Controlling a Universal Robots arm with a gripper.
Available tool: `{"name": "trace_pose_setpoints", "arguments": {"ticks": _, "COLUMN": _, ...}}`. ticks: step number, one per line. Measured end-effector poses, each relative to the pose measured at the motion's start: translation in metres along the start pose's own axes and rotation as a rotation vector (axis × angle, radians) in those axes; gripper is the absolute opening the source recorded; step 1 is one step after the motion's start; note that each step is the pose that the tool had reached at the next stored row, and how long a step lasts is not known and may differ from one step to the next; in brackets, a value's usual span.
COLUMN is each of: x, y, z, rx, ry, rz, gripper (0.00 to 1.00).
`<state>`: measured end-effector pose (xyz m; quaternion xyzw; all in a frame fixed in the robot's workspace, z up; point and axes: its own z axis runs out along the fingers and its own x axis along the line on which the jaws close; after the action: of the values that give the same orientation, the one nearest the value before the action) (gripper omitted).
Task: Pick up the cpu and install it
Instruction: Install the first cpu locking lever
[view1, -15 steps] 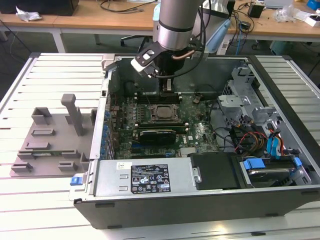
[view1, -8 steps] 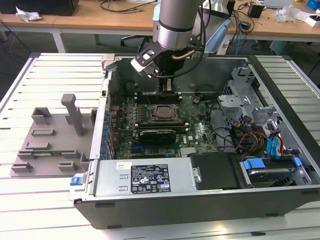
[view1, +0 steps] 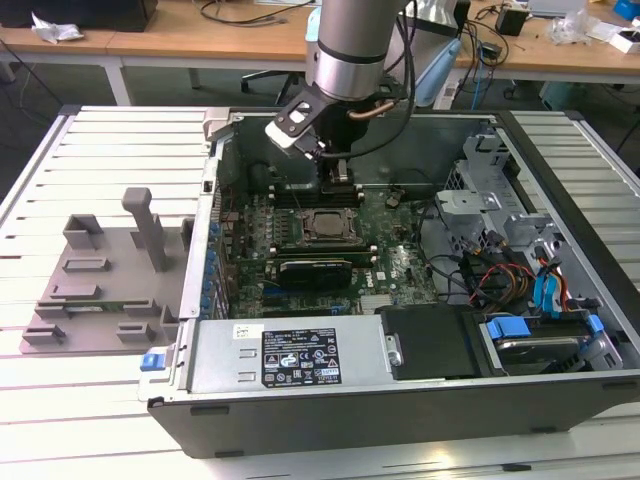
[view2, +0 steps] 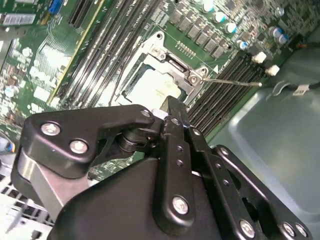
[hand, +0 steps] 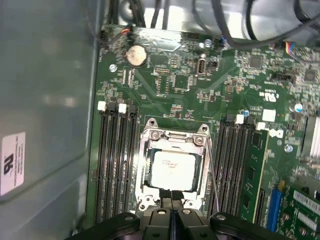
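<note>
Wooden desks stand behind a white slatted table, where an open computer case lies with a grey tray beside it on the exterior view's left. The arm dips into the case, and the gripper hangs over the green board with its fingers pressed together (nothing between them). The cpu lies flat in the metal socket frame, silvery top up, just beside the fingertips, between two banks of memory slots.
</note>
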<state>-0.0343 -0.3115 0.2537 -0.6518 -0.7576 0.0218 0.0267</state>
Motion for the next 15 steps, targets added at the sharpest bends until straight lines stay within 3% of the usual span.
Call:
{"name": "trace_pose_setpoints", "arguments": {"ticks": 4, "x": 0.0, "y": 0.0, "z": 0.0, "rx": 0.0009, "ry": -0.0053, "rz": -0.077, "gripper": 0.11}}
{"name": "trace_pose_setpoints", "arguments": {"ticks": 5, "x": 0.0, "y": 0.0, "z": 0.0, "rx": 0.0017, "ry": -0.0096, "rz": -0.14, "gripper": 0.11}}
{"name": "trace_pose_setpoints", "arguments": {"ticks": 10, "x": 0.0, "y": 0.0, "z": 0.0, "rx": 0.0035, "ry": -0.0196, "rz": -0.287, "gripper": 0.11}}
{"name": "trace_pose_setpoints", "arguments": {"ticks": 15, "x": 0.0, "y": 0.0, "z": 0.0, "rx": 0.0045, "ry": -0.025, "rz": -0.368, "gripper": 0.11}}
